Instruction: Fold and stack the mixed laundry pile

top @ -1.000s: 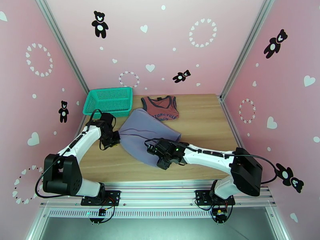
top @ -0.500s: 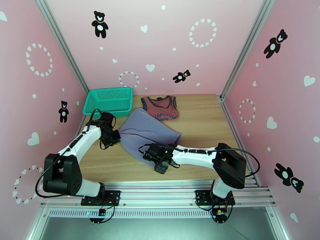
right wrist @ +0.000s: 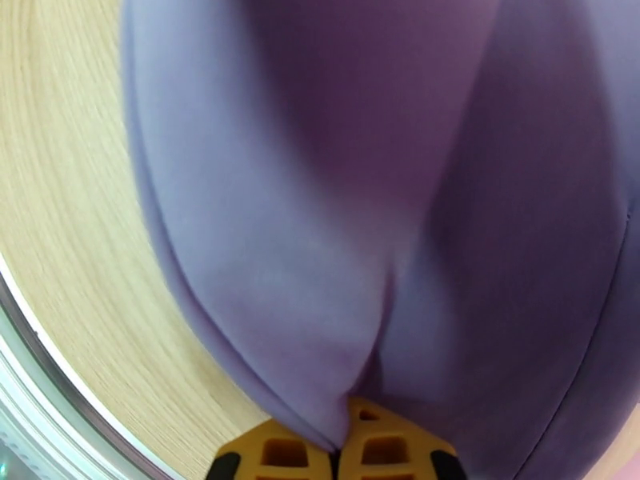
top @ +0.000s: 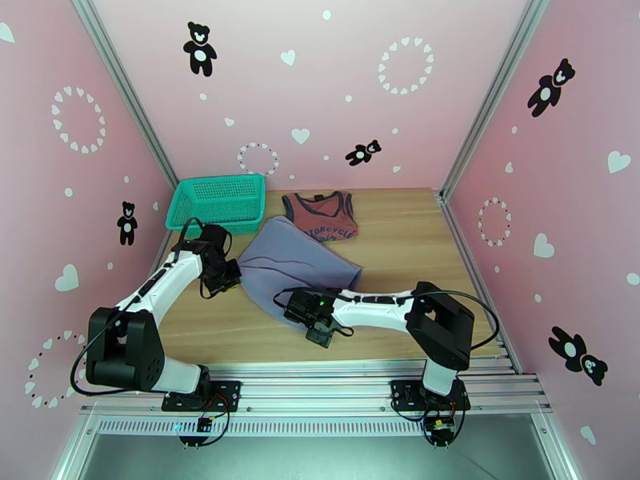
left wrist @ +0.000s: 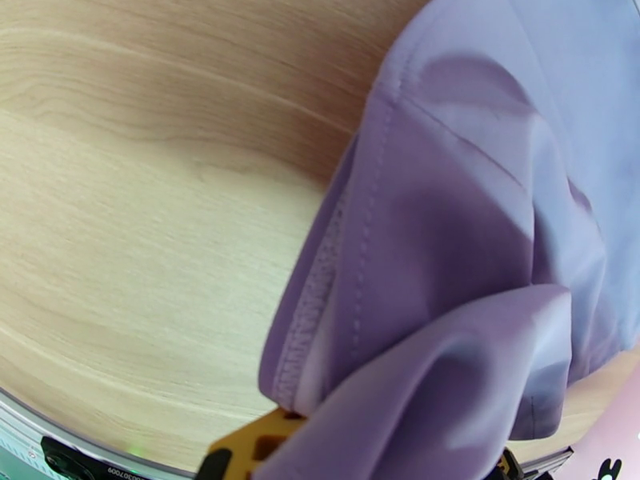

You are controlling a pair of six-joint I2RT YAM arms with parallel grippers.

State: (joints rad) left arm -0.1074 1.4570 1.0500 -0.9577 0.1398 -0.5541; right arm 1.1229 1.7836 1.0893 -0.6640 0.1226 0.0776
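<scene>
The grey-lavender shirt (top: 296, 264) lies spread in the middle of the wooden table, with its far edge over the rust-red tank top (top: 324, 216). My left gripper (top: 234, 276) is at the shirt's left edge. In the left wrist view a raised fold of the shirt (left wrist: 448, 258) bunches over its yellow finger (left wrist: 256, 442) and hides the jaws. My right gripper (top: 293, 304) is at the shirt's near edge. In the right wrist view the right gripper (right wrist: 344, 446) is shut, its two yellow fingers pinching a tuck of the shirt (right wrist: 320, 234).
A teal mesh basket (top: 218, 202) stands at the back left, close behind the left arm. Bare wood (top: 400, 234) lies to the right of the garments. The table's near metal rail (top: 320, 370) runs just below the right gripper.
My right arm has slid left along the shirt's near edge, and its jaws have closed on the fabric. The left arm has stayed in place at the left edge.
</scene>
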